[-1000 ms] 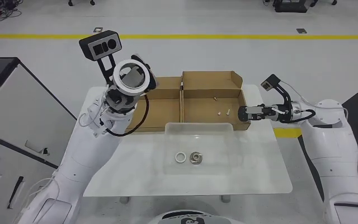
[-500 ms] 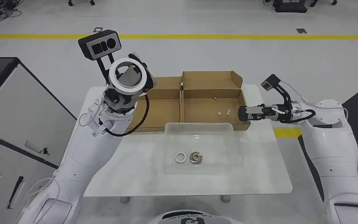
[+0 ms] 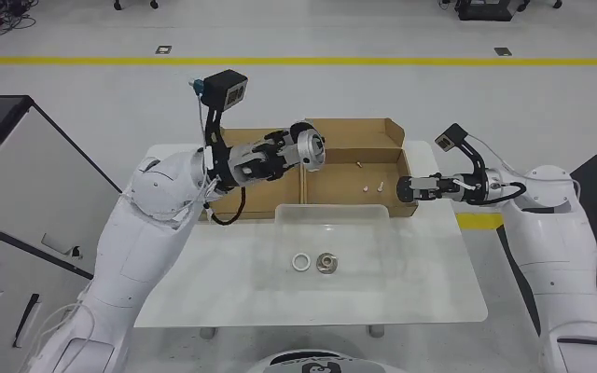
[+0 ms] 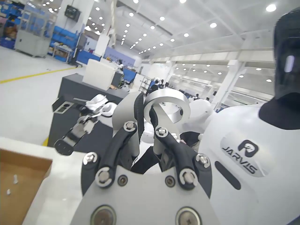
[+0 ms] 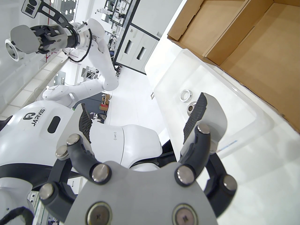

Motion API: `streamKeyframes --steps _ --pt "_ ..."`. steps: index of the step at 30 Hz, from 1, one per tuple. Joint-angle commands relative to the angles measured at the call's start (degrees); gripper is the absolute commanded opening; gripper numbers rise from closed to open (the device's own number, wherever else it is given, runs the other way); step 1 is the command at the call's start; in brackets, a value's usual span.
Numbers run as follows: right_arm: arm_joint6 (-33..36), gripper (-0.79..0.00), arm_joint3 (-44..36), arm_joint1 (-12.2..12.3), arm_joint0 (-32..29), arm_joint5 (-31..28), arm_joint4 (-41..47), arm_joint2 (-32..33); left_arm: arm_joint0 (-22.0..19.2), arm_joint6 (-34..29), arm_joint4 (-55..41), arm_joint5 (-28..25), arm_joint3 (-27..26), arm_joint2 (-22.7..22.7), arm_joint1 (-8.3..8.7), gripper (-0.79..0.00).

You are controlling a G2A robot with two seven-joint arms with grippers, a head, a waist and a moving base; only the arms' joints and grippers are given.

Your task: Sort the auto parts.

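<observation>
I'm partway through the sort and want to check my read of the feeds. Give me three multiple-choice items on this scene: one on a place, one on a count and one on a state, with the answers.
1. Where does the white ring lie?
A. in the clear tray
B. on the floor
C. on a shelf

2. How many parts lie in the clear tray?
A. one
B. two
C. five

3. What state is the left end effector in?
A. open and empty
B. shut on the metal ring
C. shut on a screw

Answers:
1 A: the top view shows it on the tray's floor, beside a metal part.
2 B: only the white ring and the metal part are in it.
3 B: the left wrist view shows its fingers clamped across the ring's wall.
</observation>
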Motion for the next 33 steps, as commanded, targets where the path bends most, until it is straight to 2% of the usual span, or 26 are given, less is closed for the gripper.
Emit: streamKeyframes --steps 1,7,13,17,24,33 --pt "0.0 0.000 0.0 0.0 0.0 0.0 0.0 0.0 -0.1 -1.1 4.3 2.1 0.0 -0.5 0.23 -0.785" --pt "0.0 0.000 0.0 0.0 0.0 0.0 0.0 0.0 -1.6 -5.7 20.3 7.7 0.4 -1.3 1.04 -0.785" --pt "0.0 0.000 0.0 0.0 0.0 0.0 0.0 0.0 -4.7 -10.8 34.3 9.5 3.3 0.9 1.45 -0.785" --pt "0.0 0.000 0.0 0.0 0.0 0.0 0.0 0.0 -8.0 -13.8 43.2 9.2 7.1 4.7 1.28 -0.785" --pt "0.0 0.000 0.0 0.0 0.0 0.0 0.0 0.0 -13.9 -14.2 55.0 7.9 16.0 12.3 0.11 -0.785" --pt "0.0 0.000 0.0 0.0 0.0 0.0 0.0 0.0 -20.7 -12.8 65.9 6.5 29.8 23.1 -2.83 -0.785"
